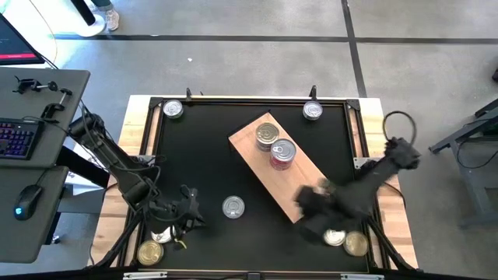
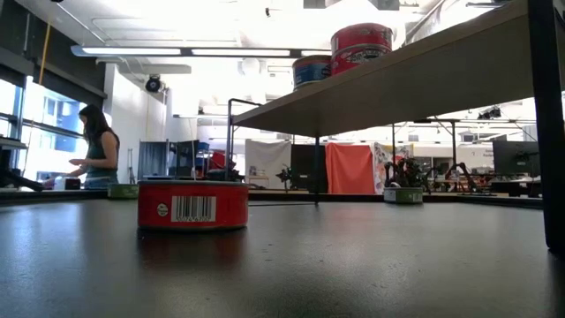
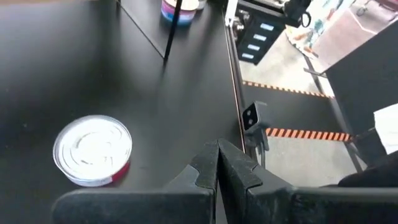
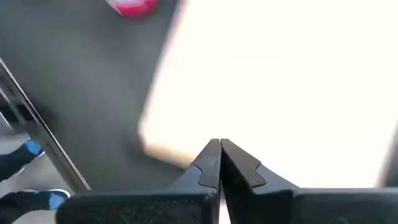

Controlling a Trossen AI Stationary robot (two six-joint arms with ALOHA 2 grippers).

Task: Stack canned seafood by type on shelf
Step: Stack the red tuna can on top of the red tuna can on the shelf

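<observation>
The shelf (image 1: 268, 159) is a light-brown wooden board lying slantwise over the middle of the black table; the low view shows the shelf (image 2: 415, 75) raised on thin legs. Two cans stand on it, a gold-lidded one (image 1: 267, 134) and a red-sided one (image 1: 282, 152). A silver-lidded, red-sided can (image 1: 233, 207) stands on the table, also seen as can (image 3: 93, 149) and can (image 2: 192, 205). My left gripper (image 1: 194, 208) is shut beside it, touching nothing (image 3: 217, 155). My right gripper (image 1: 305, 201), blurred, is shut over the shelf's near end (image 4: 219, 152).
Single cans stand at the far-left corner (image 1: 173, 109) and far-right corner (image 1: 312, 110). Two cans (image 1: 152, 249) lie by the near-left corner and two cans (image 1: 346, 241) by the near-right corner, under the right arm. A person (image 2: 97, 146) stands in the room behind.
</observation>
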